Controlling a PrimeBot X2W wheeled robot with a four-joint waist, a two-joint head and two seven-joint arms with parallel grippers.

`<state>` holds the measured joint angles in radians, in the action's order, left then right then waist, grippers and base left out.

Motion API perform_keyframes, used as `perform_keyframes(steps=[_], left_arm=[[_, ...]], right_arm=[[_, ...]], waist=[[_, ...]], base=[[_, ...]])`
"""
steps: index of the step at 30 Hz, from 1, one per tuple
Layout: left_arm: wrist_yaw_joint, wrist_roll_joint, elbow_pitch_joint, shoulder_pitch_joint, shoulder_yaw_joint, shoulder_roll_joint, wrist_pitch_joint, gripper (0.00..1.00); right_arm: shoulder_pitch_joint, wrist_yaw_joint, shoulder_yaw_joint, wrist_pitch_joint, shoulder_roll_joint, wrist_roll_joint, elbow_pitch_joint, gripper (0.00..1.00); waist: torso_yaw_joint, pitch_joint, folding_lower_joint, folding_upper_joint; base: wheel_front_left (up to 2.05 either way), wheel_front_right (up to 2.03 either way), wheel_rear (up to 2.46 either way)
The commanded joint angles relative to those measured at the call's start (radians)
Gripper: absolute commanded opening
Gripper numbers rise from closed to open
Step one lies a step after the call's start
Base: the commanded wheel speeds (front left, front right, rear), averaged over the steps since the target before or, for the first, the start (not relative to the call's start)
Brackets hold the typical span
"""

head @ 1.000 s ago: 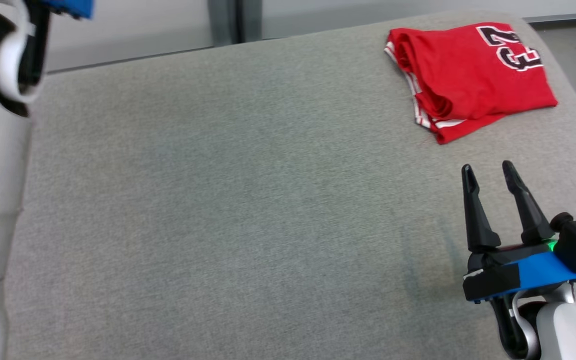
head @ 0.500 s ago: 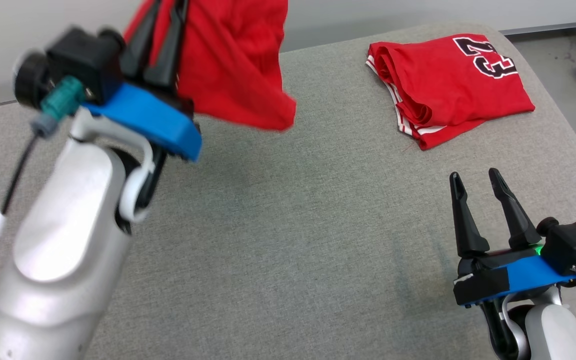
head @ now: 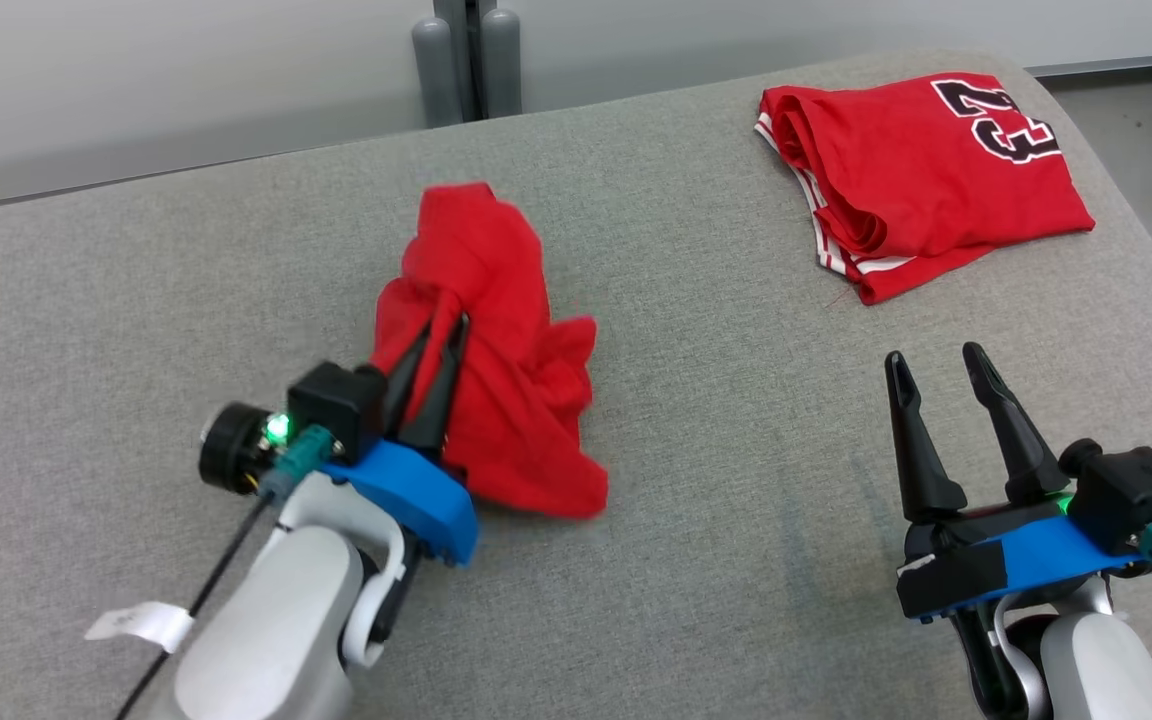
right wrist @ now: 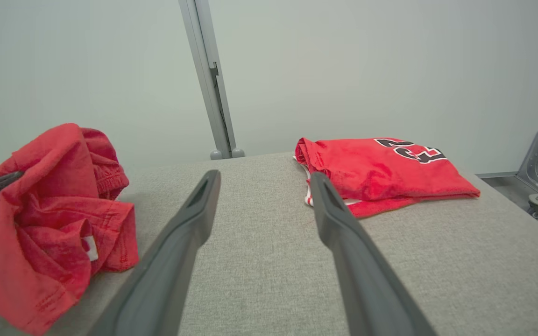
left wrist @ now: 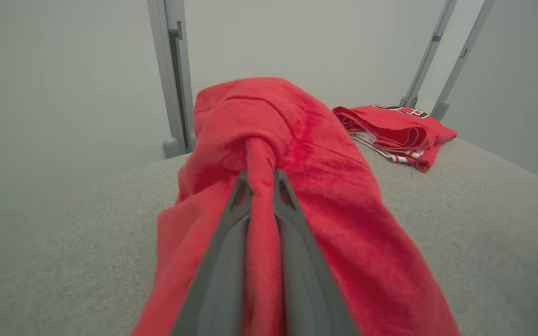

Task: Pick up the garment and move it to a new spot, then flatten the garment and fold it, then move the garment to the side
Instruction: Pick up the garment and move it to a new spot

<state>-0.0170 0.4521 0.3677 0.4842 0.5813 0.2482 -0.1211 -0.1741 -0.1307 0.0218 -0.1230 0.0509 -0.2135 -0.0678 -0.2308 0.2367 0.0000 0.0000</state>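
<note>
Red garment (head: 526,420) is lying crumpled in a heap on the grey counter (head: 716,580), left of centre. One bunched fold is sitting pinched between my left tool (head: 444,322) fingers, and the rest is draping loosely around them.

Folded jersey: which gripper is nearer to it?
Right. The right gripper sits open before the jersey, not touching; the left gripper is farther left, shut on the garment.

Matt cloth garment (head: 511,420) on a rough woven fabric tabletop (head: 736,520).
</note>
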Motion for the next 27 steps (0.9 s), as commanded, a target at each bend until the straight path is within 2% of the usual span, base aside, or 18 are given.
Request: perform_keyframes(steps=[1, 3, 4, 5, 8, 12, 20, 27], left_arm=[[0.003, 0.003, 0.013, -0.013, 0.005, -0.005, -0.008, 0.0], [0.008, 0.005, 0.05, -0.026, 0.017, -0.017, -0.018, 0.0], [0.008, -0.001, 0.067, -0.026, 0.024, -0.019, -0.027, 0.36], [0.006, -0.003, 0.081, -0.027, 0.026, -0.024, -0.037, 1.0], [0.01, 0.001, 0.113, -0.024, 0.026, -0.04, -0.067, 1.0], [-0.007, 0.0, 0.104, -0.014, 0.003, -0.041, -0.11, 1.0], [-0.066, -0.009, 0.004, -0.067, -0.093, 0.008, -0.143, 1.0], [-0.111, -0.03, -0.12, -0.178, -0.194, 0.05, -0.144, 1.0]], right_arm=[[0.013, 0.0, 0.0, 0.003, -0.001, 0.004, 0.002, 1.0], [0.015, 0.0, 0.001, 0.001, -0.001, 0.004, -0.002, 1.0], [0.016, 0.0, 0.002, 0.001, -0.001, 0.003, -0.003, 1.0], [0.017, 0.0, 0.002, 0.001, -0.001, 0.003, -0.004, 1.0], [0.021, 0.0, -0.001, 0.0, -0.001, 0.004, -0.008, 1.0], [0.038, 0.0, -0.004, 0.004, -0.001, 0.006, -0.012, 1.0], [0.06, 0.0, -0.024, 0.013, 0.0, 0.013, -0.002, 1.0], [0.083, 0.0, -0.049, 0.028, 0.0, 0.023, 0.004, 1.0]], waist=[[0.002, 0.001, 0.0, 0.0], [0.006, 0.001, 0.0, 0.0], [0.007, 0.001, 0.0, 0.0], [0.009, 0.0, 0.0, 0.0], [0.018, -0.009, 0.0, 0.0], [0.038, -0.027, 0.0, 0.0], [0.101, -0.065, 0.0, 0.0], [0.161, -0.102, 0.0, 0.0]], base=[[0.0, 0.0, 0.0], [0.0, 0.0, 0.0], [0.0, 0.0, 0.0], [0.0, 0.0, 0.0], [0.0, 0.0, 0.0], [0.0, 0.0, 0.0], [0.0, 0.0, 0.0], [0.0, 0.0, 0.0]])
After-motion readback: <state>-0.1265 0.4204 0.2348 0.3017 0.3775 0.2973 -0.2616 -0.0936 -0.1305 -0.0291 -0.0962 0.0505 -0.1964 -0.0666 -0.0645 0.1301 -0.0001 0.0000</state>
